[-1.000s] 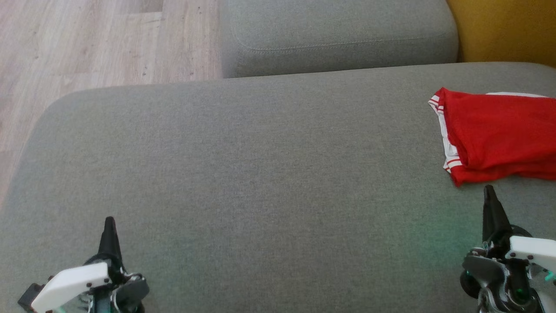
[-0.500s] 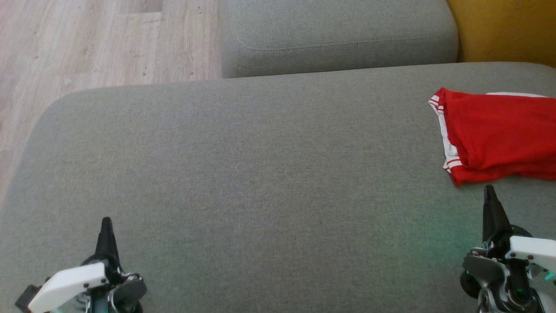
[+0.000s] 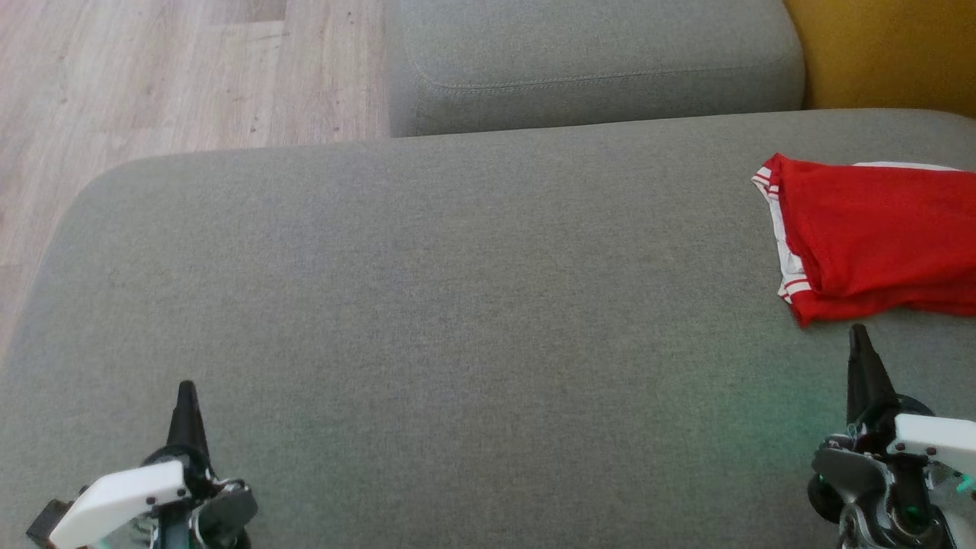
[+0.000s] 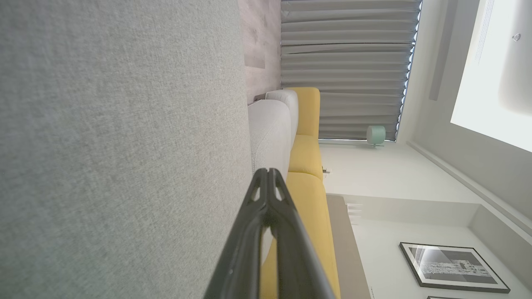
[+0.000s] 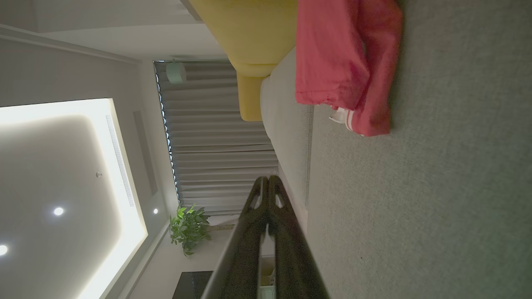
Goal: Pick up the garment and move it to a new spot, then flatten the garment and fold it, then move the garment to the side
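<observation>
Garment (image 3: 877,236): folded red knit with white-striped trim, soft and rumpled, at the far right of the sofa seat (image 3: 457,305).
Change: it has not shifted; my left hand (image 3: 185,387) stayed still.
Hands: both pinched closed and empty, with my right hand (image 3: 858,332) just near of it.
Meaning: probably finished.
Seat: flat grey weave.

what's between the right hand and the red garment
Only a bare strip of grey sofa cushion, seen in the head view; the right hand lies just short of the garment, not touching it.
</observation>
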